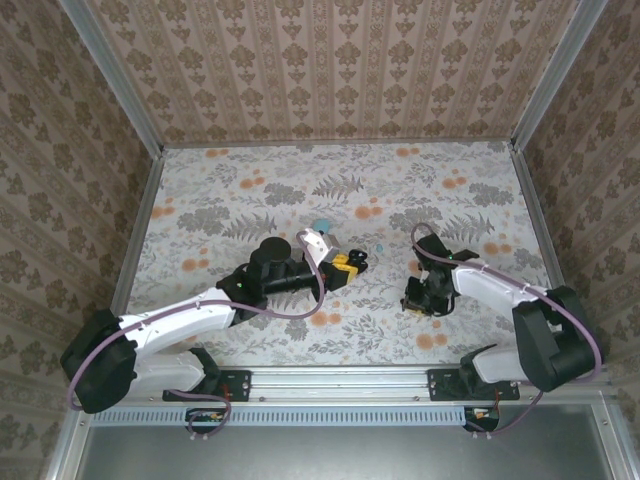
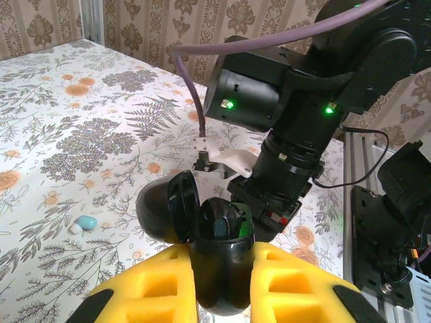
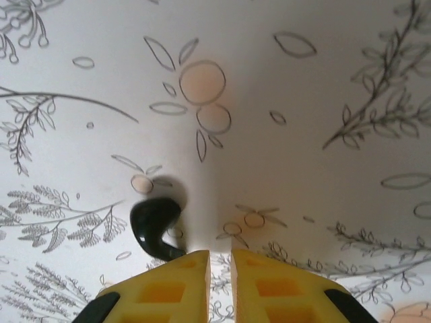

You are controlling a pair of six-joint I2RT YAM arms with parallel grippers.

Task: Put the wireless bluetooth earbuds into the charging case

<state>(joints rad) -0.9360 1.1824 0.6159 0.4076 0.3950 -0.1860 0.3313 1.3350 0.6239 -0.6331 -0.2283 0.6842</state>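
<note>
**black bud** (image 3: 155, 223): lies on the desk (image 3: 303, 134), just beside the outer face of one pad of the right end effector (image 3: 219, 259), not between the pads.

**right end effector:** pads pressed nearly together with a thin slit between them, pinching nothing.

**case** (image 2: 217, 225): upright, pinched in the left end effector (image 2: 221, 254). lid (image 2: 165, 208) swung open to one side, mouth up.

**teal bud** (image 2: 85, 222): on the desk, apart from the case.

**step in hand, as i judge it:** picking up the black bud. spread the pads first. shift sideways until the bud sits between them, then lower and close gently; it is small and smooth and may skid away.

**axis:** in the right wrist view the bud's long axis runs slantwise. the round head points up and away, and the stem curves down toward the pad tip. set your pads across that axis, on the stem.
</note>
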